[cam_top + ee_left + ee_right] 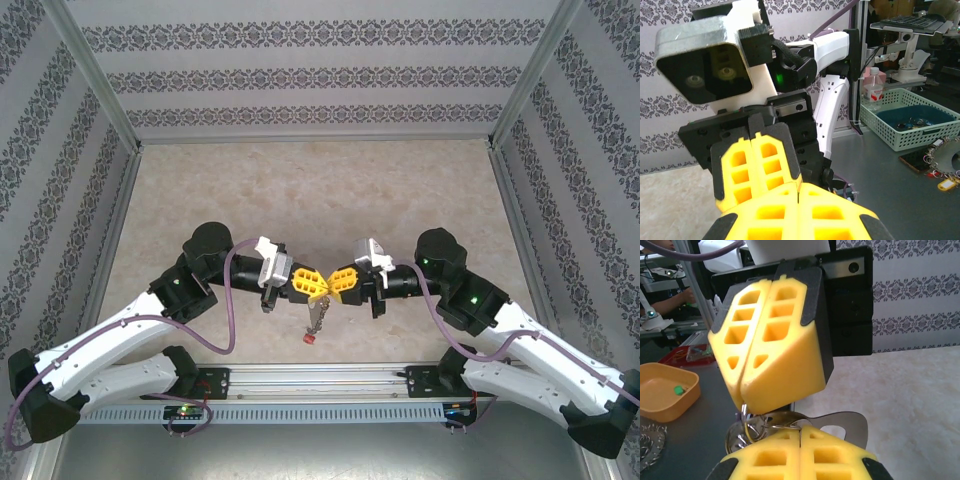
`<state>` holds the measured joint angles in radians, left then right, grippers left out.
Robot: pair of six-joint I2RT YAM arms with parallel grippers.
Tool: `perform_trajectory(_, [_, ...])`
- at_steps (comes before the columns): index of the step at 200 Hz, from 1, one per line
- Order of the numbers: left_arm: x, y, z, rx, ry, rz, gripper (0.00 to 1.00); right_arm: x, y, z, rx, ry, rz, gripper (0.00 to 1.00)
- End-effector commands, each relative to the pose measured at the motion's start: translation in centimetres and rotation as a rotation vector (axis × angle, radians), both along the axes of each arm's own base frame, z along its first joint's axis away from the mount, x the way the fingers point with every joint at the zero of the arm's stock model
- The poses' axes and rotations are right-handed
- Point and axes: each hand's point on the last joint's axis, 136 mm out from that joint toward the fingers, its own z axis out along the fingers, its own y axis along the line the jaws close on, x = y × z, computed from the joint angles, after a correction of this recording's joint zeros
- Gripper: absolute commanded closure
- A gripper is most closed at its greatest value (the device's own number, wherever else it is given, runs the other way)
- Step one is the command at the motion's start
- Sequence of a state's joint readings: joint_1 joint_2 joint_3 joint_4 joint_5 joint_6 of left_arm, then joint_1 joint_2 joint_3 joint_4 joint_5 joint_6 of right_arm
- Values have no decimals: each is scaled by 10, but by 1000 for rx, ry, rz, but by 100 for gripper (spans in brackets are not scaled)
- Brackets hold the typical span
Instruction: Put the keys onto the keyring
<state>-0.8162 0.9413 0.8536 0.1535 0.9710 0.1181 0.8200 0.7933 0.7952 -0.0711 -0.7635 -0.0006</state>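
My two grippers meet tip to tip above the near middle of the table. The left gripper is shut, and its yellow fingertips pinch a thin metal ring of the key bunch. The right gripper is shut on a thin wire ring, with a flat grey metal piece hanging below the fingertips. Below the tips the keys hang down, a red-headed one lowest. In the left wrist view my own shut fingers face the right gripper's fingers.
Beige tabletop stretches away behind the grippers, fenced by metal posts and patterned walls. A rail runs along the near edge between the arm bases. Off the table stand an orange tray and a green basket.
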Motion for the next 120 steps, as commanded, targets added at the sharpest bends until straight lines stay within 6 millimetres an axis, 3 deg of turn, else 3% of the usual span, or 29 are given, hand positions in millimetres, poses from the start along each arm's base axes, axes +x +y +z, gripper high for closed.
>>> perform_trajectory(1, [-4,6,4,-17,-16,-5,100,3,-3,4,25,-28,-26,82])
perform_trajectory(32, [-4,6,6,-21,-12,-10,100,1,-4,-9,23,3,-21,67])
perform_trajectory(120, [-4,6,8,-26,-7,-14,100,-18,-4,-17,32,21,58,56])
